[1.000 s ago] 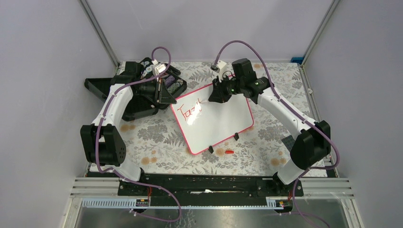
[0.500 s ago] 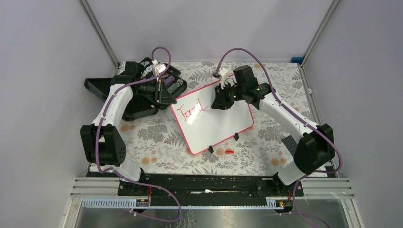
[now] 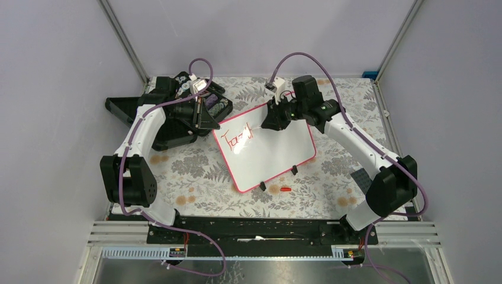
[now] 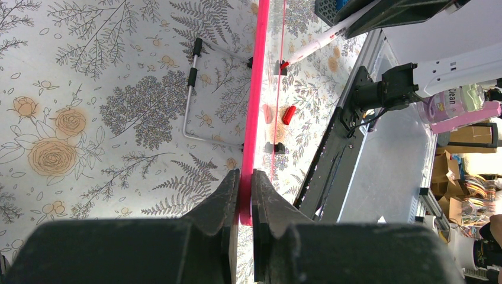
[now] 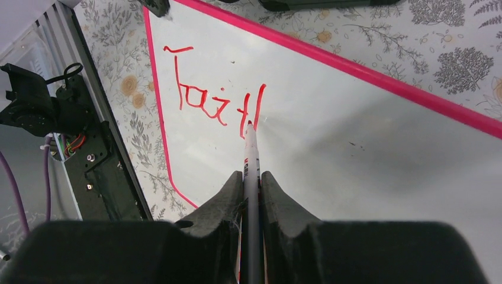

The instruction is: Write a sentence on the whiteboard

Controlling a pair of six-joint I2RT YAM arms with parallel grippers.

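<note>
The whiteboard (image 3: 272,148), white with a red-pink rim, lies tilted on the floral table. Red letters (image 3: 234,140) are written near its left end and show larger in the right wrist view (image 5: 201,100). My right gripper (image 3: 267,123) is shut on a white marker (image 5: 251,160), whose red tip touches the board beside the last red stroke. My left gripper (image 3: 211,123) is shut on the board's rim (image 4: 256,118) at its left corner; its jaws clamp the pink edge (image 4: 245,198).
A black compartment case (image 3: 171,112) lies behind the left gripper. A red marker cap (image 3: 286,189) lies on the table in front of the board, near its two black clip feet (image 3: 293,170). The board's wire stand (image 4: 192,94) shows underneath.
The right gripper moved the marker down the board and back up, adding another red stroke to the right of the letters. The left gripper has stayed put on the rim.
</note>
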